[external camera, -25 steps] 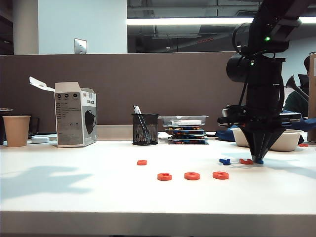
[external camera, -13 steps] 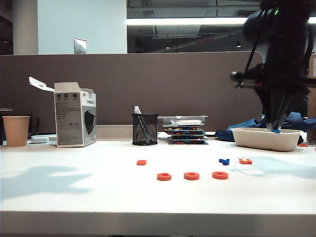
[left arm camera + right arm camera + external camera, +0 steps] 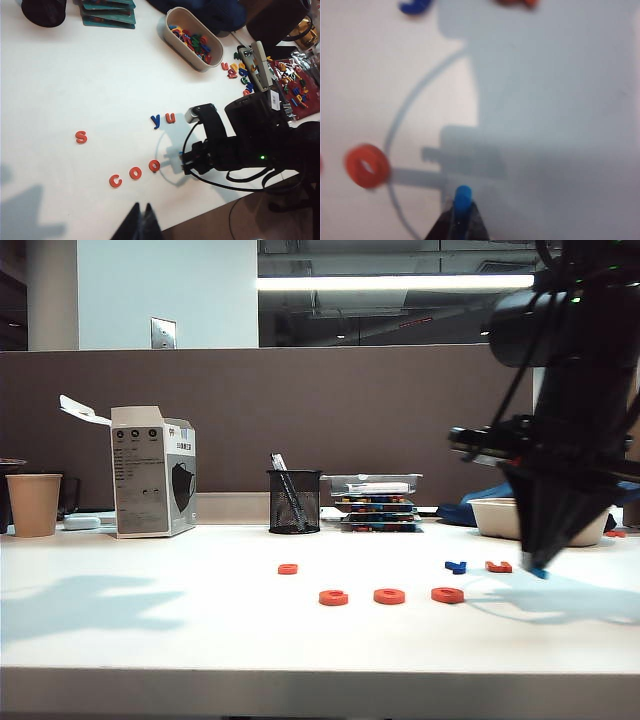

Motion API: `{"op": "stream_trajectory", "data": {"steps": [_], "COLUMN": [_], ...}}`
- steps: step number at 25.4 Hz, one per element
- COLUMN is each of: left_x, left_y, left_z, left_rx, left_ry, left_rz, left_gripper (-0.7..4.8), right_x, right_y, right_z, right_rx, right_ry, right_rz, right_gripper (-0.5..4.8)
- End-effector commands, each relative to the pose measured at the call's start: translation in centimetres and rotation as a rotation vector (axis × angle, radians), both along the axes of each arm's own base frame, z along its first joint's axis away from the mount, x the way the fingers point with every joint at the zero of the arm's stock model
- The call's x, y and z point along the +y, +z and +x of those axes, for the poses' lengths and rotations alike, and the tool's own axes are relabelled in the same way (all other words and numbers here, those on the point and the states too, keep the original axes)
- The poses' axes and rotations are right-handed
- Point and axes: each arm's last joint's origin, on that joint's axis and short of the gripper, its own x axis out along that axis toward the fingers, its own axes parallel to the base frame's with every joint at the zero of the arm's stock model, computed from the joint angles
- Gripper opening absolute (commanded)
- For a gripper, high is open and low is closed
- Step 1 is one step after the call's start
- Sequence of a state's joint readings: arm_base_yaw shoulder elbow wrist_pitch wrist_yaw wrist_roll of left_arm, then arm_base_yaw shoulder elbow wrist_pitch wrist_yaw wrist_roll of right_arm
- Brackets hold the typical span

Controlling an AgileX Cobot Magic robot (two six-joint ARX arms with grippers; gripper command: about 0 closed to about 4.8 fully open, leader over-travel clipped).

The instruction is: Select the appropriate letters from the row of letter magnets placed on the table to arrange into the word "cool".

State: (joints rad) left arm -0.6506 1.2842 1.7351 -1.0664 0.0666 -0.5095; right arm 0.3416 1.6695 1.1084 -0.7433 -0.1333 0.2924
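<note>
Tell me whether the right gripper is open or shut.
Shut: the right gripper pinches the light-blue letter between its fingertips, above the table beside the orange ring.

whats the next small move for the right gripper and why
Probably lower the right gripper, shut on the light-blue L, to the bare table just right of the second O and release it there. C and both O's already sit in a line, and the L hangs just above that open end.
</note>
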Motion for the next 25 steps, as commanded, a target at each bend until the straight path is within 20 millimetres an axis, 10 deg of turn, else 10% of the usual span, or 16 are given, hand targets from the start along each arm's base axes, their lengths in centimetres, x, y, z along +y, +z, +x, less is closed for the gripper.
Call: {"op": "stream_trajectory", "data": {"steps": [1, 25], "left_x": [0.1, 0.1], "left_y": [0.3, 0.2], "left_z": [-0.2, -0.2], "left_rx": [-0.015, -0.014], "left_ry": [-0.003, -0.003], "left_rz": [-0.005, -0.005], "left_gripper": [-0.04, -0.04], "right_x": [0.7, 0.6], "right_y": [-0.6, -2.1], "right_z": [0.5, 0.4], "right_rx": [-0.021, 0.057], "right_ry": [-0.004, -0.004], "right_rz": [0.013, -0.017], "right_gripper": [-0.06, 0.46]}}
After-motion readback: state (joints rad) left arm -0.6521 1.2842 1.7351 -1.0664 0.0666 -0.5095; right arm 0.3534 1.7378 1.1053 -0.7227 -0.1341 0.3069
